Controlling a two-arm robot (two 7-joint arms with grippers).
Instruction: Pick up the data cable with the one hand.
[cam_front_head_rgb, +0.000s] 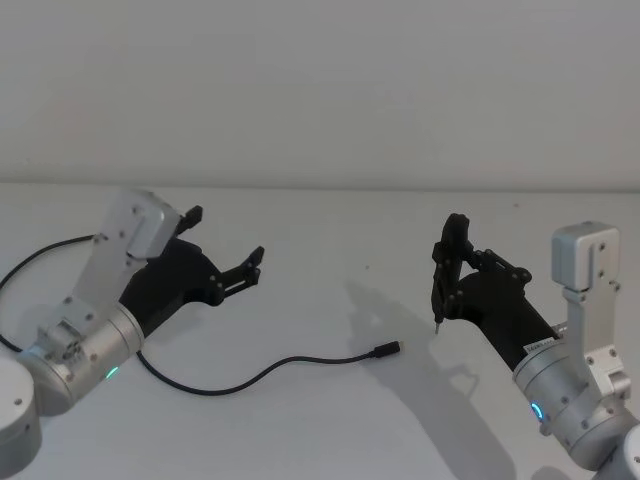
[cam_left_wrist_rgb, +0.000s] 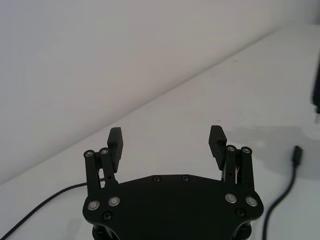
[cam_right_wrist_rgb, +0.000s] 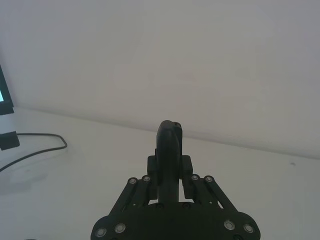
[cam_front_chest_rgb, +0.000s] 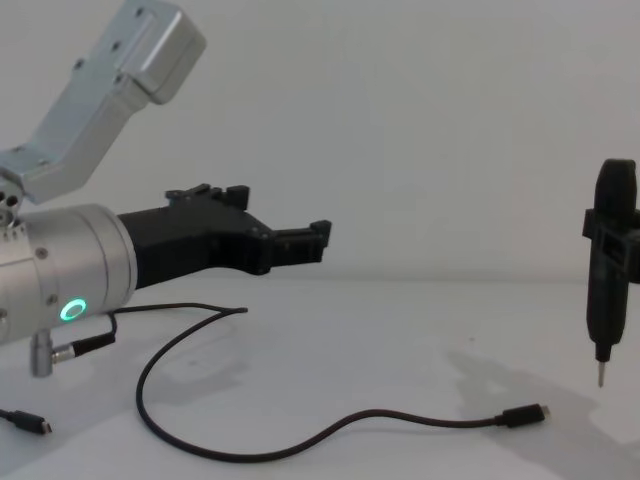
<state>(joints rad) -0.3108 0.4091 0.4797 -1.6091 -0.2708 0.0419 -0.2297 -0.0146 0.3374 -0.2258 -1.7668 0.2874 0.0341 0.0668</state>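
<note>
Cable: long thin black data cable (cam_front_head_rgb: 270, 373) w/ small silver-tipped plug. Lies flat mid-front on the white tabletop (cam_front_head_rgb: 330, 440), between the arms, plug toward the right side.
Left gripper: black angular two-finger gripper (cam_front_head_rgb: 225, 235) on a silver cylinder w/ green ring. Hangs over the table's left part, jaws spread wide, empty, clear of the cord.
Right gripper: slim black upright one (cam_right_wrist_rgb: 170, 167) near the right edge, clenched round a pen-like pointed tool (cam_front_chest_rgb: 605, 290).
Handling: prob. light and floppy, so pinch mid-cord or just behind the plug.
Room: open table around the cord; tool tip near the plug.

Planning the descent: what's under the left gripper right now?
Bare table beneath the open left gripper; the data cable runs under its wrist, where the arm covers it. Right gripper parked aside.
</note>
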